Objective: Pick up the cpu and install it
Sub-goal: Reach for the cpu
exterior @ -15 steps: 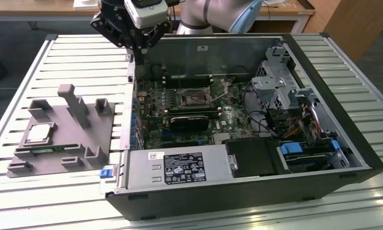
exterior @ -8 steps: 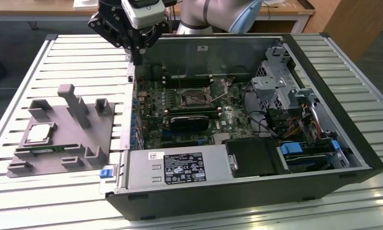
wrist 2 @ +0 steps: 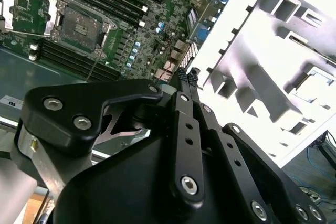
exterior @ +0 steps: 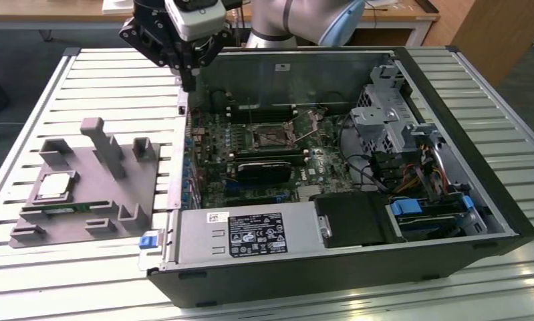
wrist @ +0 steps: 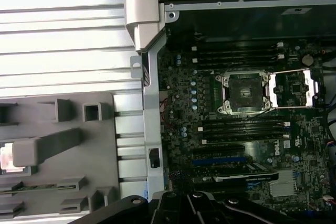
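As the exterior view has it: cpu [exterior: 55, 186] sits on the grey fixture [exterior: 115, 194], near its edge far from the computer case [exterior: 480, 221]; gripper [exterior: 188, 85] hangs above the case's corner on the fixture side, well apart from the cpu.
Second wrist view: fingers [wrist 2: 184, 114] pinched narrow, nothing between them; socket [wrist 2: 79, 24] open and bare.
First wrist view: case wall [wrist: 149, 124] stands between fixture and socket; memory stick [wrist: 37, 186] beside the cpu.
Progress: nothing picked yet; pick-up and install both left.

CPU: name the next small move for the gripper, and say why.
Probably shift the gripper toward the exterior view's left, over the tray. The cpu lies there untouched, the socket stands open and empty, and the gripper hangs over the edge of the case, holding nothing.
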`<state>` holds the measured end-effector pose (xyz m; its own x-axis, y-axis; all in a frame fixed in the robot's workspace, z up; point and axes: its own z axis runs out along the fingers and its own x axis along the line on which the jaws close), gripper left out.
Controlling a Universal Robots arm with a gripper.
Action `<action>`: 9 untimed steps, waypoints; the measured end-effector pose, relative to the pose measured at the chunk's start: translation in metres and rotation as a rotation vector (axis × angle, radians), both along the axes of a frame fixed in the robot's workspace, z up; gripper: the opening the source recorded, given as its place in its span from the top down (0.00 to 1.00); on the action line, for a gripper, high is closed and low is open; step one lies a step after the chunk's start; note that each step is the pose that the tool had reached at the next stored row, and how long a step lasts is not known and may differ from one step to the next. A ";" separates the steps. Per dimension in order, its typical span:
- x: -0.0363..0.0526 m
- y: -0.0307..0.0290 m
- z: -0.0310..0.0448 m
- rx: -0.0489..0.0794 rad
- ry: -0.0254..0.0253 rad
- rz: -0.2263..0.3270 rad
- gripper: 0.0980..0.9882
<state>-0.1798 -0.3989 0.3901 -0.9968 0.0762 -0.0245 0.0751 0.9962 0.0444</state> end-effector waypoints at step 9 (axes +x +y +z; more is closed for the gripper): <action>-0.0044 0.0000 -0.0004 0.000 0.0000 0.000 0.99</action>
<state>-0.1842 -0.3989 0.3898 -0.9968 0.0762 -0.0244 0.0751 0.9962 0.0444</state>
